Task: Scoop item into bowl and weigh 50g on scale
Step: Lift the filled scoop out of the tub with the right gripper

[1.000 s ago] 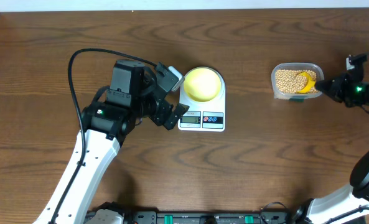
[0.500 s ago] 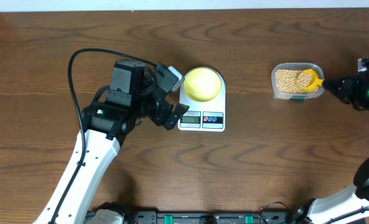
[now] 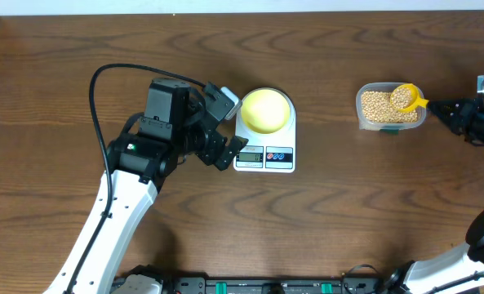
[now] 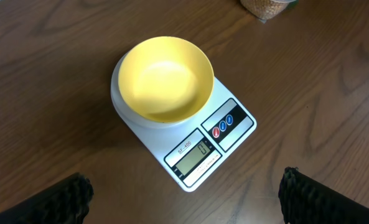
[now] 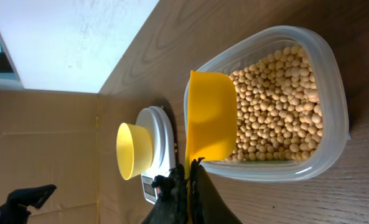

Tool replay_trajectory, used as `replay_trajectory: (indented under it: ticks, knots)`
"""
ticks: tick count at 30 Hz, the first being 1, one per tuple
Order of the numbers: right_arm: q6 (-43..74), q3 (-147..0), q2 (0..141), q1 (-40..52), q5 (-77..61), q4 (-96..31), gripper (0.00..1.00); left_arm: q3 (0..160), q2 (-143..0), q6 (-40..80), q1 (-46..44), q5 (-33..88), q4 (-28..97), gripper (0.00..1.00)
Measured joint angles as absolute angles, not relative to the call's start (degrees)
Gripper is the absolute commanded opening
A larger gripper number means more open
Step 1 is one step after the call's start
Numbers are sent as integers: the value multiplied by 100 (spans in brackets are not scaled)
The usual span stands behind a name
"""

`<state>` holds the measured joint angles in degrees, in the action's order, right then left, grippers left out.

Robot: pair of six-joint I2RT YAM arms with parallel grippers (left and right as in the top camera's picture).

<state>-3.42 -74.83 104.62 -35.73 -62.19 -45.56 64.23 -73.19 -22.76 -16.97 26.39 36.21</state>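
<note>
Tan beans fill a clear container. My right gripper is shut on the handle of a yellow scoop, whose cup sits over the container's right side with beans in it in the overhead view. The pale-yellow bowl stands empty on the white scale, whose display reads 0. My left gripper hangs wide open just left of the scale, holding nothing.
The clear container stands at the right of the brown table, well apart from the scale. A black cable loops over the left arm. A pale wall edge borders the far side.
The right gripper has drawn back to the right, and the scoop has shifted from the middle of the container's right side toward its far right corner. The left arm has stayed still.
</note>
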Motion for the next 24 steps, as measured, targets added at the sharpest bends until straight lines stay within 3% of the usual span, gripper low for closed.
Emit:
replay_trajectory:
  ticks: [24]
  knots:
    - [445, -7478, 10462, -3573, -7107, -3905, 1, 6423, -7319, -2276, -1697, 2639, 3621, 97]
